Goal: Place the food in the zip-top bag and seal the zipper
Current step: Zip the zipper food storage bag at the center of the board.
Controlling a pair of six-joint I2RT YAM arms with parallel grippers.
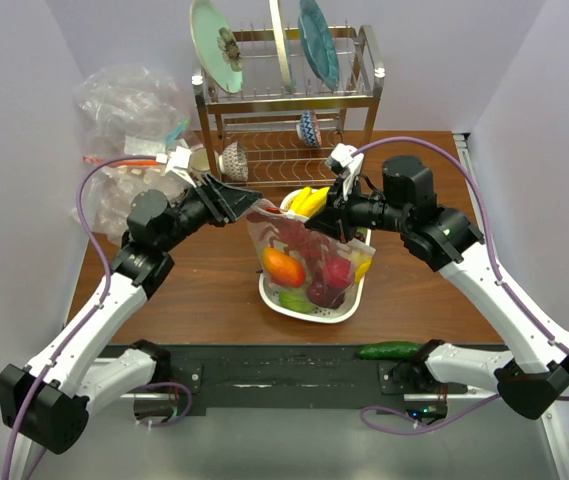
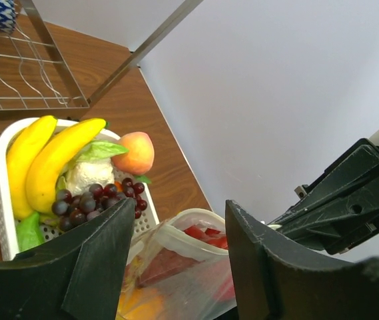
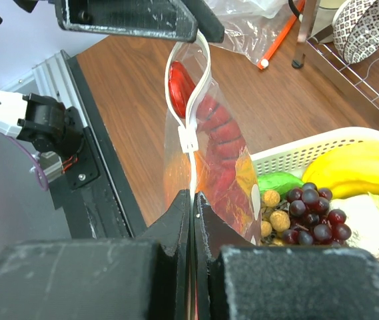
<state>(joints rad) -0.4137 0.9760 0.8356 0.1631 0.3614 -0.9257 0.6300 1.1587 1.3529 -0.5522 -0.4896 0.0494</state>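
Observation:
The zip-top bag [image 1: 304, 255] hangs upright over the white tray [image 1: 309, 312], with red and orange food [image 1: 284, 265] inside it. A red lobster [image 3: 216, 133] shows through its wall. My right gripper [image 3: 193, 195] is shut on the zipper [image 3: 190, 107] at one end of the mouth, below the white slider [image 3: 188, 139]. My left gripper [image 2: 181, 213] is open, one finger on each side of the bag's other end [image 2: 176, 273], where the mouth [image 2: 189, 233] gapes. A peach [image 2: 136, 152] lies in the tray.
The tray [image 2: 2, 200] also holds bananas [image 2: 49, 160], grapes [image 2: 89, 200] and a pale cauliflower [image 2: 86, 175]. A dish rack [image 1: 289, 110] stands behind it, and a bulky clear bag [image 1: 129, 110] lies at the back left. A green cucumber [image 1: 389, 350] lies at the near edge.

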